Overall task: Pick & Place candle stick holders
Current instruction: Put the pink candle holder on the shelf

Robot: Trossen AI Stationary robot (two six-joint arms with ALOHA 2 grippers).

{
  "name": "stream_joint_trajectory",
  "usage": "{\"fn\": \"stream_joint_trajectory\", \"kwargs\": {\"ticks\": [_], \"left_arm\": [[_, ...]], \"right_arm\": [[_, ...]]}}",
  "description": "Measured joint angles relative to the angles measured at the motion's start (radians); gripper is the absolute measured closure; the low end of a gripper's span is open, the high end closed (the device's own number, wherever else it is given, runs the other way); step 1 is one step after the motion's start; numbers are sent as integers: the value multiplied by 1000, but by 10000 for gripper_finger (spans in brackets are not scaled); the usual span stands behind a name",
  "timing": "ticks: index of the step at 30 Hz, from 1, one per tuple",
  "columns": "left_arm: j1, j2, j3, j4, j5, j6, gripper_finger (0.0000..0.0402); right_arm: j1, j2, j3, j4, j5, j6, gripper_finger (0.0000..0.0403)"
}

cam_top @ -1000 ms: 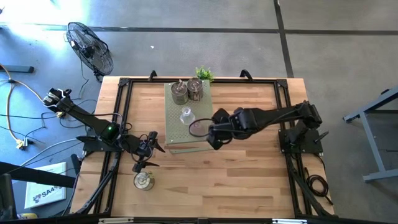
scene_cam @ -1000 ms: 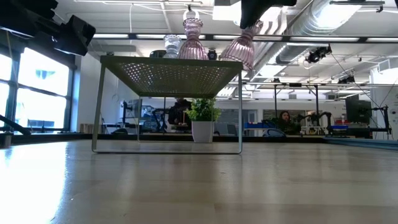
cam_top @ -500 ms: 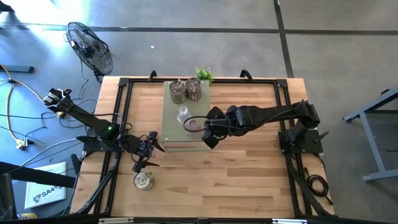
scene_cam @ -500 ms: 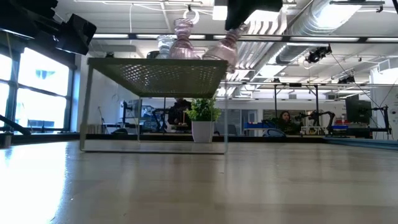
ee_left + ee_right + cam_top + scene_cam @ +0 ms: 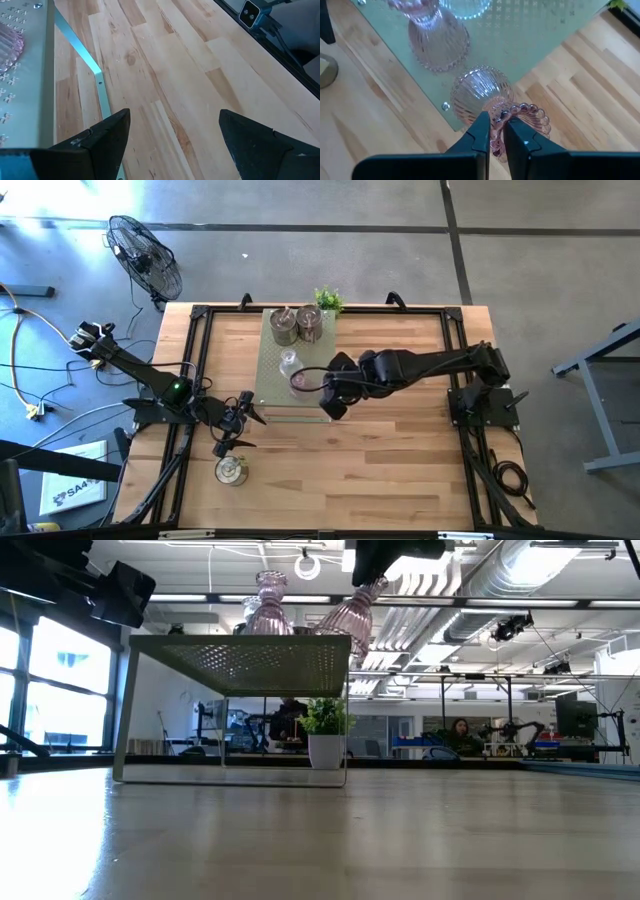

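Right hand (image 5: 493, 134) clamps pink glass holder (image 5: 487, 95); only low view shows it tilted.

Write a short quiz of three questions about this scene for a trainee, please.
1. True or false: the right gripper is shut on a pink holder.
2. How many metal holders stand on the board? A) one B) two C) three
3. Which gripper is open and holds nothing?

Key: 1 true; 2 B; 3 the left gripper.
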Motion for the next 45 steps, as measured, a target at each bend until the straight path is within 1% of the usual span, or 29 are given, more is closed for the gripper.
{"fn": "stream_joint_trajectory", "kwargs": {"ticks": [4, 8, 11, 16, 19, 21, 30, 39, 45], "left_arm": [[0, 0, 0, 0, 0, 0, 101], [0, 0, 0, 0, 0, 0, 101], [0, 0, 0, 0, 0, 0, 101], [0, 0, 0, 0, 1, 0, 101], [0, 0, 0, 0, 1, 0, 101], [0, 0, 0, 1, 1, 0, 101], [0, 0, 0, 1, 2, 0, 101], [0, 0, 0, 1, 2, 0, 101], [0, 0, 0, 1, 2, 2, 101]], "right_arm": [[1, -3, 69, -17, 25, 0, 378], [1, -3, 97, -19, 32, -5, 378], [1, -3, 99, -20, 31, -2, 378], [-13, 17, 100, -15, -17, 0, 378], [-20, 24, 100, -13, -27, -4, 378], [-27, 27, 100, -16, -20, -5, 378], [-59, 38, 101, -14, -47, -8, 378], [-71, 38, 101, 61, -60, -52, 378], [-72, 38, 101, 68, -55, -58, 378]]}}
